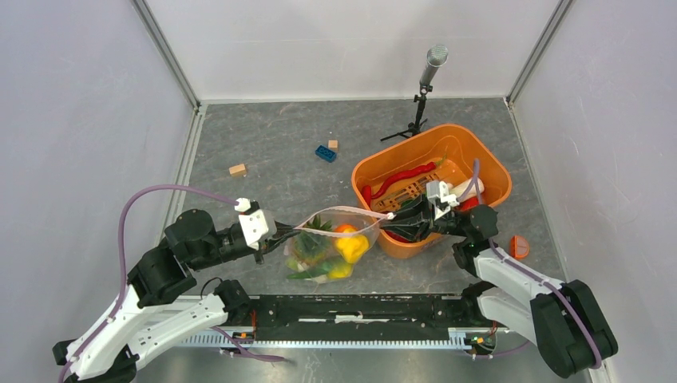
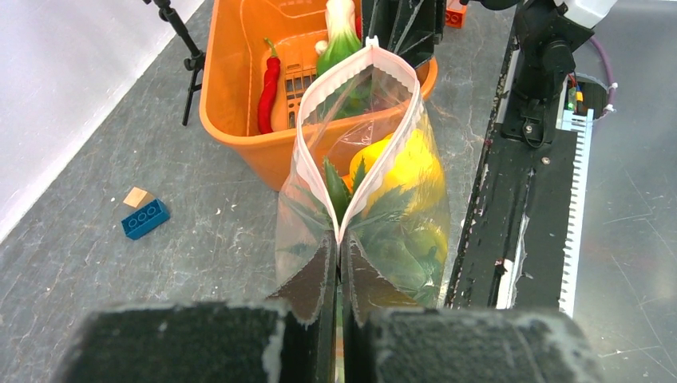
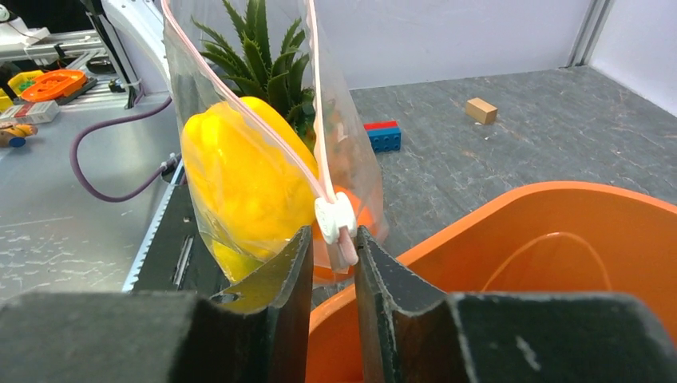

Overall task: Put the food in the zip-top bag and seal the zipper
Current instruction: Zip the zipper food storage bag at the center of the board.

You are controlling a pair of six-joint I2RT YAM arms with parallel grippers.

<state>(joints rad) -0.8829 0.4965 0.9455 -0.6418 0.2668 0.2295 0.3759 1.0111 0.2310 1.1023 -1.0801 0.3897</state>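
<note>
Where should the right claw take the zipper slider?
On the white slider itself, pinched across its two sides, coming from the basket end along the pink strip. It hangs at that end, and the left claw holds the bag at the other.

Top ext cam: high, above + behind arm bases (image 1: 231, 295) at bottom of frame, looks steeply down over whole surface (image 1: 271, 144); far off.
Left wrist cam: v. close behind left fingers (image 2: 307, 279), bottom centre; faces along zip-top bag (image 2: 383, 112) twd orange basket (image 2: 231, 120), top of frame.
Right wrist cam: low, close behind right fingers (image 3: 271, 287); faces opp. way.
All 3 share bag, basket, blue brick (image 1: 325, 153).
</note>
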